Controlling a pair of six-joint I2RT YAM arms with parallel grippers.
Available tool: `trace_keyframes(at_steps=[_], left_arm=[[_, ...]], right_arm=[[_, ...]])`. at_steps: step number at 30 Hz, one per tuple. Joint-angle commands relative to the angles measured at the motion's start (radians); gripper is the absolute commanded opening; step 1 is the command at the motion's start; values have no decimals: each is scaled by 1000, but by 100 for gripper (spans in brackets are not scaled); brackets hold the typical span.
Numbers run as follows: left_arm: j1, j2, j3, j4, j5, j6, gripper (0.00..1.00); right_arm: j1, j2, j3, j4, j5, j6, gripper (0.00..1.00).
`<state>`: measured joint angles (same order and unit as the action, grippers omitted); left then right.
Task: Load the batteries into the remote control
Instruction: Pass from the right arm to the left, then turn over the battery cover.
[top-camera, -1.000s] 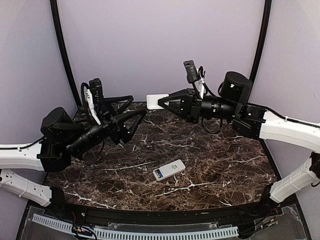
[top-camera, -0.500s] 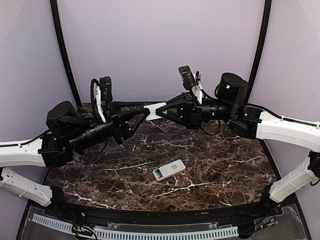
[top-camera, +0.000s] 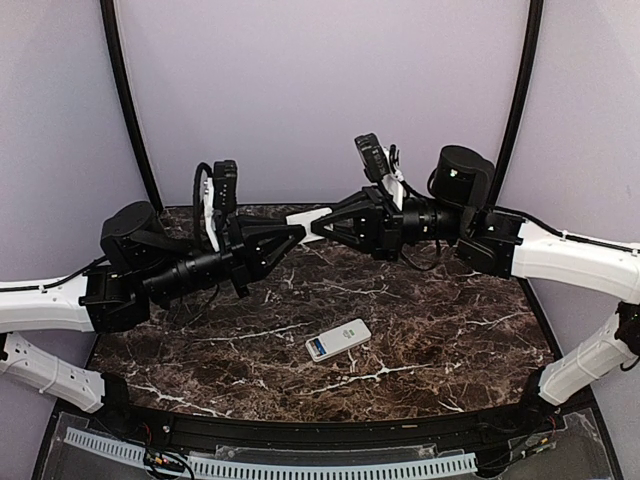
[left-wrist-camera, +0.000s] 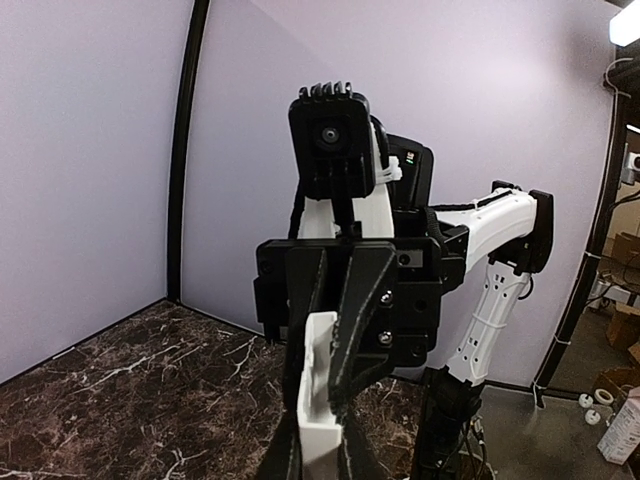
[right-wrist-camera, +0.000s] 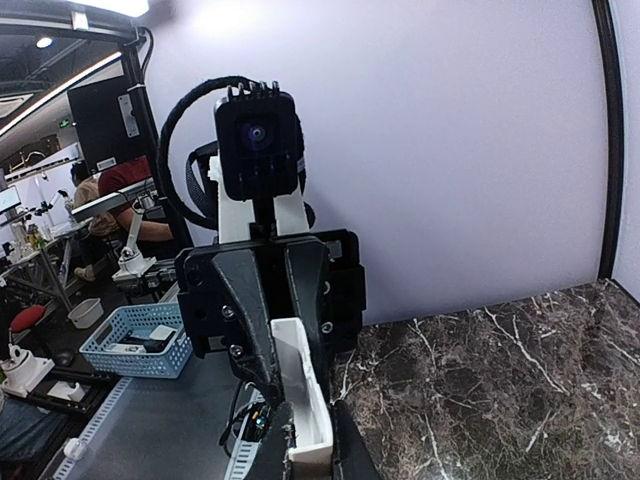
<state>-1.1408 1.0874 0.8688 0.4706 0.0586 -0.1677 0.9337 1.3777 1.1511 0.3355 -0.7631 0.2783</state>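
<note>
Remote control (top-camera: 338, 340) on table (top-camera: 450, 330); left gripper (top-camera: 293, 233), right gripper (top-camera: 322, 226), both clamping white piece (top-camera: 308, 217) midair

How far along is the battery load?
Done: the batteries are in the remote. The remote lies on the table, and blue batteries show in its open end. In hand: the left tool and the right tool are both closed on one white plastic piece in mid-air, which looks like a handover. Left: apparently only putting the white cover back on the remote.
</note>
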Motion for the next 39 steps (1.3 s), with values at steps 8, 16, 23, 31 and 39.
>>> trace_keyframes(at_steps=[8,16,23,31,39], left_arm=[[4,-13,14,4,16,41,0],[4,-22,-9,3,-18,92,0],[4,-45,-45,-47,-170,205,0],[3,-35,-103,-77,-486,414,0],[-33,126,-111,496,-730,988,0]], right_arm=[[3,9,32,-12,-3,-11,0],[4,2,41,-77,50,-28,35],[-8,-45,39,-184,165,-37,51],[-46,-95,51,-424,527,241,51],[-46,-82,51,-326,475,485,47]])
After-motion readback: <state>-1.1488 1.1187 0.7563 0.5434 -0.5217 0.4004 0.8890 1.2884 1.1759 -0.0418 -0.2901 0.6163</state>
